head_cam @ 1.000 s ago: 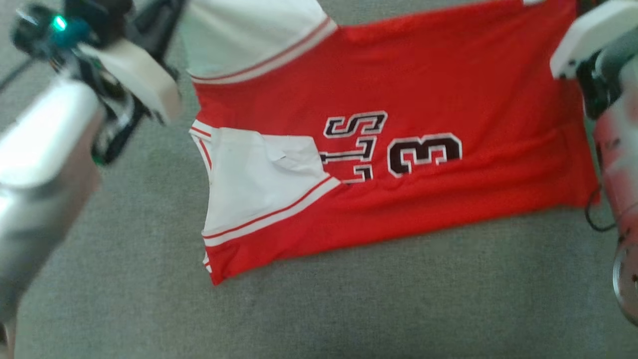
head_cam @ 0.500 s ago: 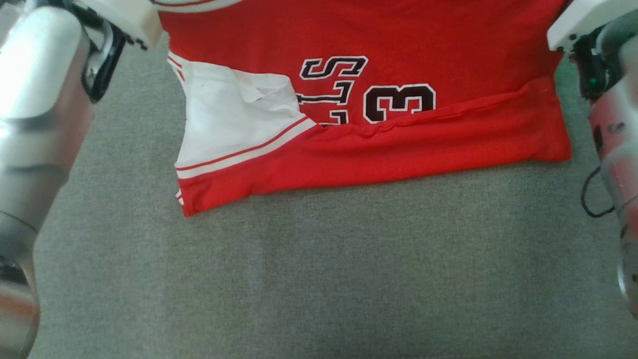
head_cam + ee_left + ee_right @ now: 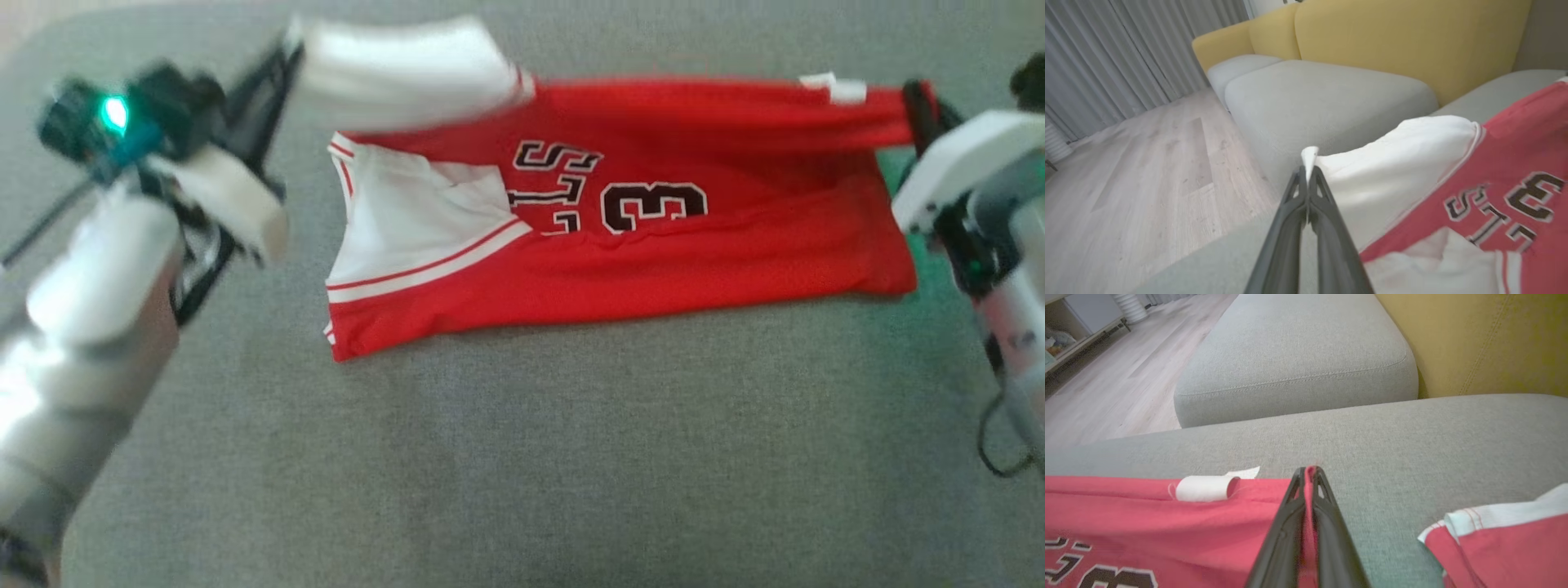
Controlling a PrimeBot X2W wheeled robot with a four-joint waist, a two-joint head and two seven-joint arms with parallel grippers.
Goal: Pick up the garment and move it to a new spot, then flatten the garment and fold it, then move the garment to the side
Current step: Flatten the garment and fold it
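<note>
Since a moment ago the head camera has swung, and the basketball jersey (image 3: 653, 245) has its far edge drawn closer, taut between the left hand (image 3: 282, 61) at ten o'clock and the right hand (image 3: 914, 102) at two. Its near half lies on the grey sofa cushion (image 3: 522, 457), so the fold looks begun.

Left wrist view: that hand is clenched on the white shoulder panel (image 3: 1392, 163), with wooden floor (image 3: 1147, 163) at nine and a yellow backrest (image 3: 1404, 41) at one.

Right wrist view: that hand pinches the red hem corner (image 3: 1274, 488) beside a white label (image 3: 1202, 488).
</note>
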